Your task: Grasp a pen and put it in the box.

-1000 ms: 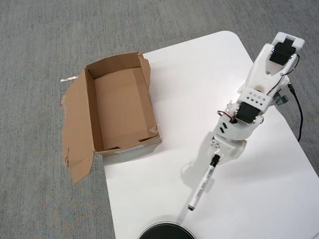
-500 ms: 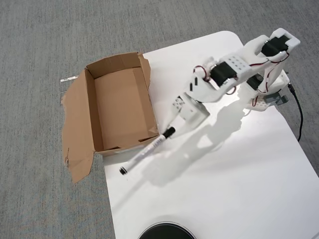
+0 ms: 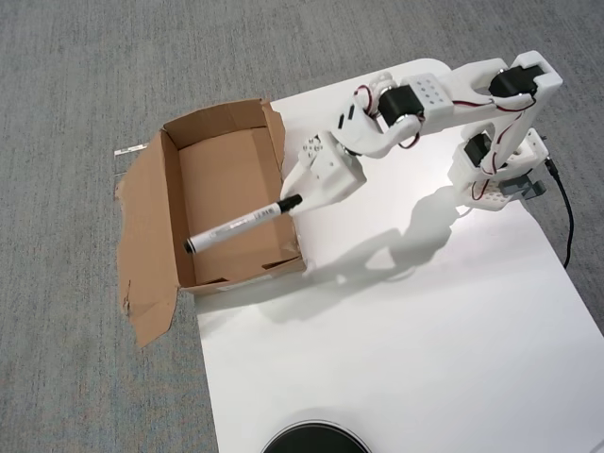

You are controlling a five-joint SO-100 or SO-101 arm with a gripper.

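Note:
In the overhead view my gripper (image 3: 300, 197) is shut on the black-capped end of the pen (image 3: 238, 224). The pen is a slim white marker with dark print, and it sticks out to the left over the inside of the box (image 3: 173, 189). The box is brown cardboard with low walls and lies open at the table's left edge. One wide ragged flap is spread flat on its left side. The white arm reaches in from the upper right, and the gripper hangs over the box's right wall.
The white table (image 3: 425, 330) extends to the right and below the box, with grey carpet (image 3: 75, 75) around it. A black round object (image 3: 314, 440) shows at the bottom edge. The arm's base (image 3: 500, 175) and a black cable (image 3: 566, 217) sit at the table's right edge.
The arm has swung from the table's right part to the upper left, carrying the pen. The pen went from over the table to over the box interior.

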